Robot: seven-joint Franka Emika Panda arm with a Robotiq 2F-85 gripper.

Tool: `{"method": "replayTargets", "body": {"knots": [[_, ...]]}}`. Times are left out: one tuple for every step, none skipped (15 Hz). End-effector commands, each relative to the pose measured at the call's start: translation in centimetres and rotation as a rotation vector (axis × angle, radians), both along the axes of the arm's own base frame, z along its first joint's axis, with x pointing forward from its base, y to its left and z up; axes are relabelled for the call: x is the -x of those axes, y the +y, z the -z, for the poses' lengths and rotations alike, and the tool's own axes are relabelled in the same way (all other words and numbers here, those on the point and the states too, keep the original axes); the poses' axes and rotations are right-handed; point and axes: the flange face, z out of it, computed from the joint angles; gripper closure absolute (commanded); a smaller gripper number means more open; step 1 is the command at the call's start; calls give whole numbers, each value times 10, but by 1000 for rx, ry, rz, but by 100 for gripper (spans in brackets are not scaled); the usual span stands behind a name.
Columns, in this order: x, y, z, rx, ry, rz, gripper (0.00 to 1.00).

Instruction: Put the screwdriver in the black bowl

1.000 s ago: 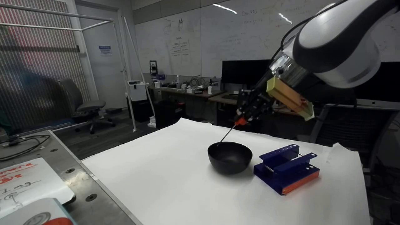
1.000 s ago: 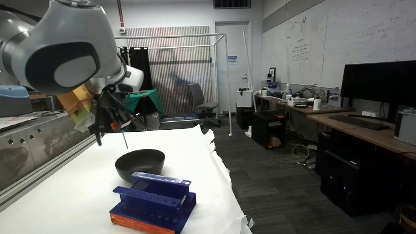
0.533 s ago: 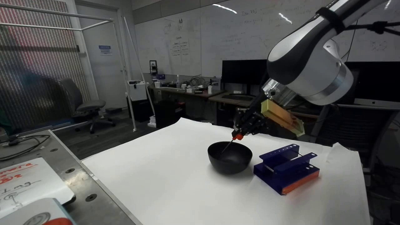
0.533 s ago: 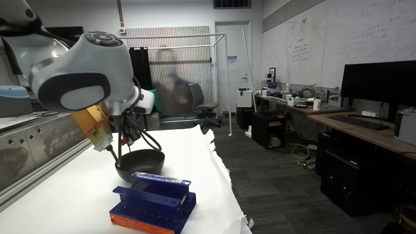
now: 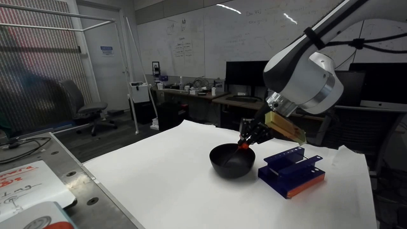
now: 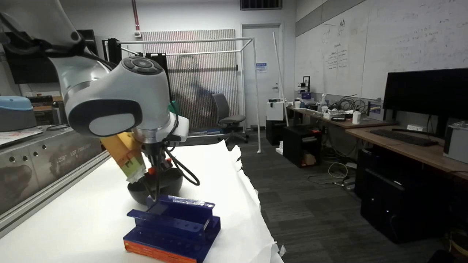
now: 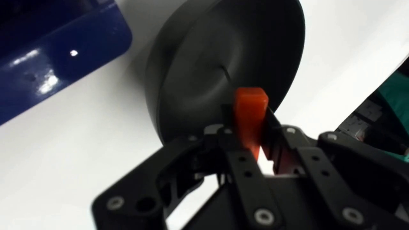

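Screwdriver clamped in the gripper, slanting down into the black bowl.
In an exterior view the red-orange handle sits at the bowl's far rim, and the dark shaft carries the tilted long axis down and picture-left inside the bowl. In an exterior view the blue holder hides part of the bowl, and the screwdriver is only a red-orange patch, its shaft hidden. The wrist view shows white surface between those 2, and 2 fingers pressing the handle from either side, shaft pointing up-picture and left; whether the tip touches the bowl, I cannot tell.
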Motion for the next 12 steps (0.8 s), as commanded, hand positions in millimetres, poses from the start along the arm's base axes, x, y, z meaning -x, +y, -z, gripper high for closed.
{"method": "replayTargets", "body": {"knots": [[-14, -6, 13, -30, 8, -31, 46], [-14, -8, 16, -34, 17, -41, 39], [-13, -11, 15, -31, 23, -49, 30], [-12, -14, 15, -30, 26, -54, 23], [-10, -17, 9, -29, 26, -61, 16], [-8, -20, 4, -26, 26, -62, 8], [-5, -22, -4, -21, 29, -68, 2], [-3, -23, -12, 0, 38, -79, 0], [0, -24, -25, 25, 50, -101, 0], [3, -23, -38, 39, 70, -119, 0], [9, -23, -52, 62, 92, -150, 0], [12, -21, -69, 76, 114, -167, 0]]}}
